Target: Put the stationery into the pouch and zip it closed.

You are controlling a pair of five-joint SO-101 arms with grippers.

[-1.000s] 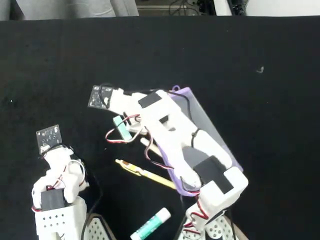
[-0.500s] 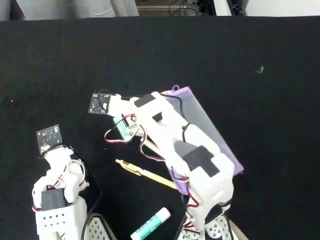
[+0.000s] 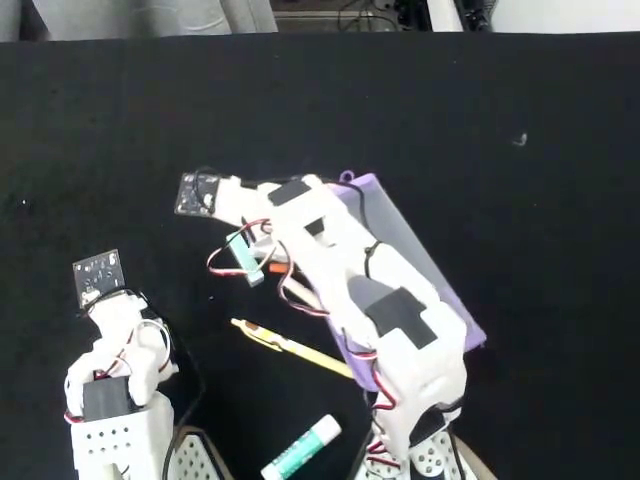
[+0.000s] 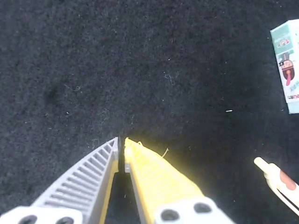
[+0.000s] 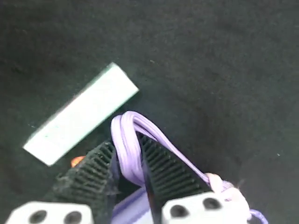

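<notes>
A purple pouch (image 3: 425, 262) lies at the table's middle, mostly under my right arm (image 3: 340, 265). My right gripper (image 5: 127, 148) is shut on the pouch's purple pull cord (image 5: 125, 133), with a mint eraser (image 5: 80, 115) just beyond it. That eraser (image 3: 243, 257) sits by the pouch's left end. A yellow pen (image 3: 290, 347) and a glue stick (image 3: 301, 448) lie nearer the front. My left gripper (image 4: 122, 143) is shut on nothing and points down at bare cloth at the front left; the eraser (image 4: 288, 65) and a cream pen tip (image 4: 274, 177) lie off to one side.
Black cloth (image 3: 520, 110) covers the whole table. The left arm (image 3: 112, 375) is folded up at the front left corner. A cream pen with an orange band (image 3: 283, 276) lies partly under the right arm. Open cloth spreads at the back and the far right.
The right arm's elbow swung left over the pouch and its wrist shifted slightly back-left, its gripper closing on the cord. The left arm has stayed put.
</notes>
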